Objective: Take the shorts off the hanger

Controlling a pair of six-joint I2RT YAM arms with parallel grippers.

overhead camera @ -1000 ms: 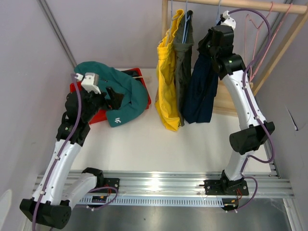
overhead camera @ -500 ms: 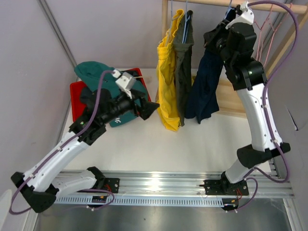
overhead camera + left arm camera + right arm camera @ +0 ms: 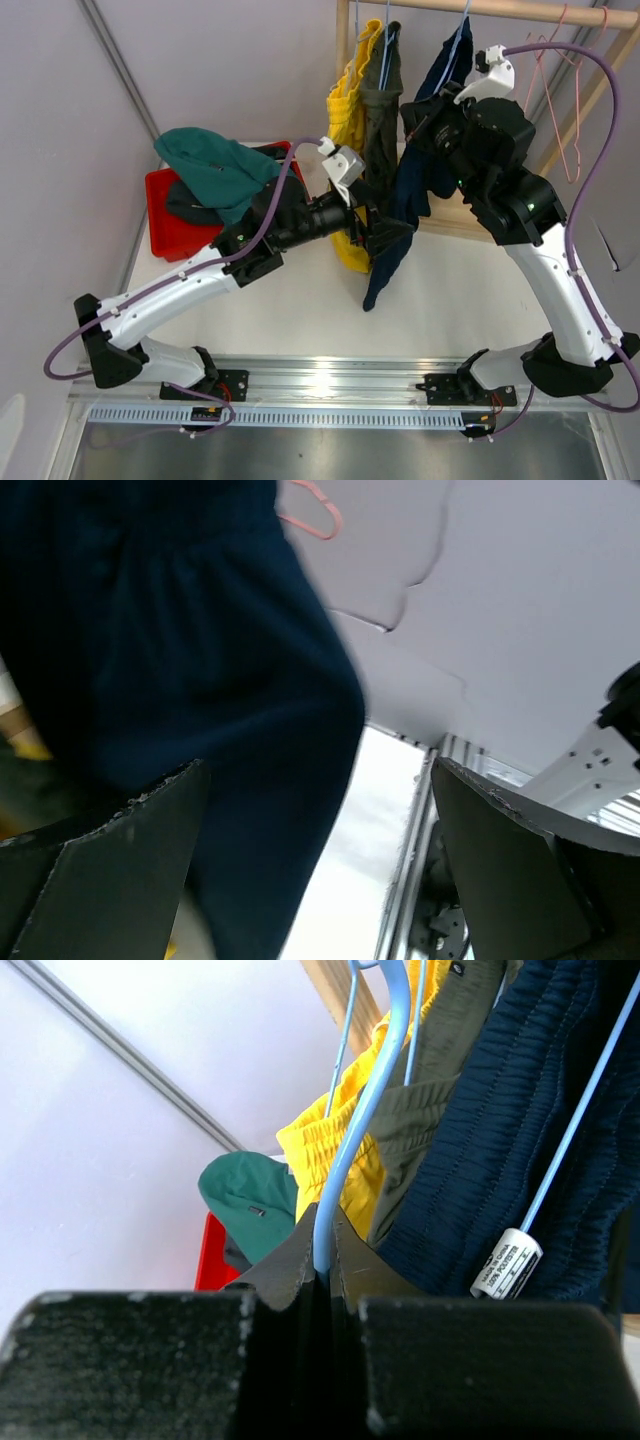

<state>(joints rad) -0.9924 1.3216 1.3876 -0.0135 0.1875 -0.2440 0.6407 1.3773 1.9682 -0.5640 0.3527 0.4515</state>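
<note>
A: Navy shorts (image 3: 412, 195), where are they?
B: Over the table's middle, hanging between the left claw's (image 3: 315, 820) wide-apart fingers.
A: And the right claw (image 3: 322, 1250)?
B: Clamped on the blue hanger (image 3: 390, 1060) toward the far edge, with yellow shorts (image 3: 345, 140) just beside.

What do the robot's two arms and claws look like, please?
The left arm and right arm have white shells, black joints and purple cables. The left claw and right claw each have two flat, dark, wedge-shaped fingers.
</note>
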